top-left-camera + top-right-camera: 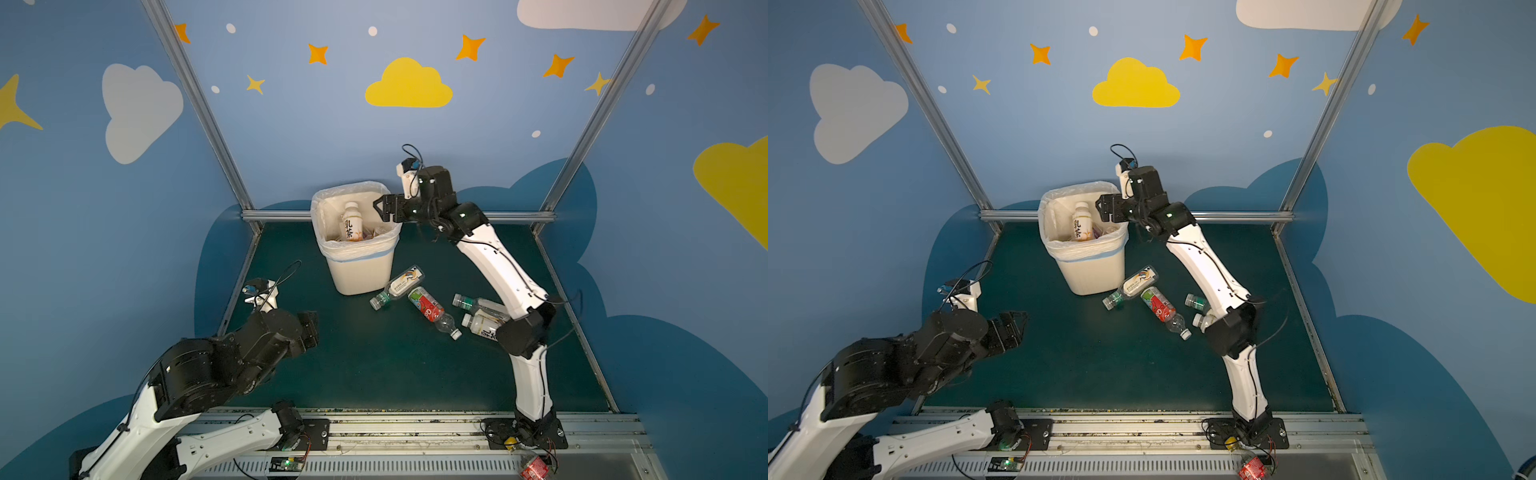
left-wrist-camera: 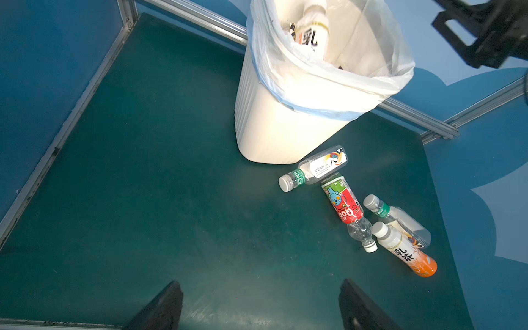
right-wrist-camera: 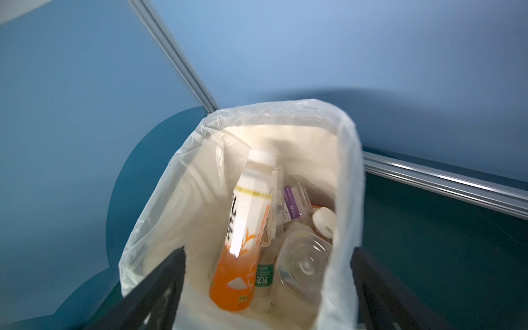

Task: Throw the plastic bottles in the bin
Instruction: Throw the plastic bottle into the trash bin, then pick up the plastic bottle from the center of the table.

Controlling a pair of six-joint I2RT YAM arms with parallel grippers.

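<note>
- Green mat (image 1: 374, 374), blue starry walls; bin (image 1: 361, 274) at back.
- Right pincer (image 1: 380, 210) gapes wide, empty, above bin mouth; milk-tea bottle (image 1: 351, 222) lies inside.
- Left pincer (image 2: 260, 285) open, empty, over mat.
- Next I'd rise clear of liner (image 1: 332, 245), then go for red-label bottle (image 1: 426, 306); three more beside it.
</note>
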